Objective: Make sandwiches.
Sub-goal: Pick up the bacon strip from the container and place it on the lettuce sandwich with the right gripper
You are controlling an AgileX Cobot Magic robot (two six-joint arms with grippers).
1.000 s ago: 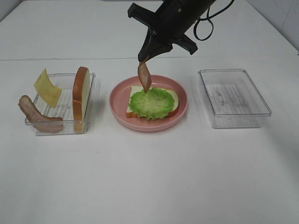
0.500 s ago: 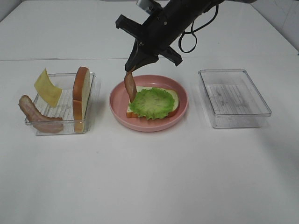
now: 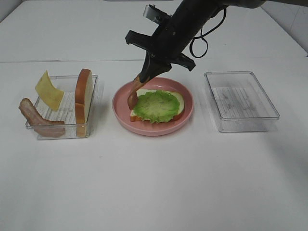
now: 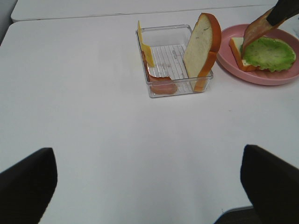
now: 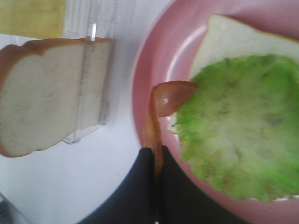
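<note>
A bread slice [image 3: 177, 99] topped with ruffled green lettuce [image 3: 156, 106] lies on the pink plate [image 3: 153, 128]. My right gripper [image 3: 147, 73] is shut on a brown bacon strip [image 3: 134, 92]. The strip hangs down and its lower end touches the plate at the bread's left edge. The right wrist view shows the bacon [image 5: 163, 98] curling beside the lettuce [image 5: 233, 135]. The left tray [image 3: 62, 131] holds an upright bread slice [image 3: 83, 96], a cheese square [image 3: 49, 90] and a second bacon strip [image 3: 37, 119]. My left gripper [image 4: 149, 158] is open and empty, well short of that tray [image 4: 175, 88].
A clear plastic tray [image 3: 240, 101] with nothing in it stands to the right of the plate. The white table has a seam line running behind the trays.
My right gripper has moved down, first left and then slightly back right. The bacon's lower end has gone from hanging over the lettuce to resting bent on the plate's left side.
</note>
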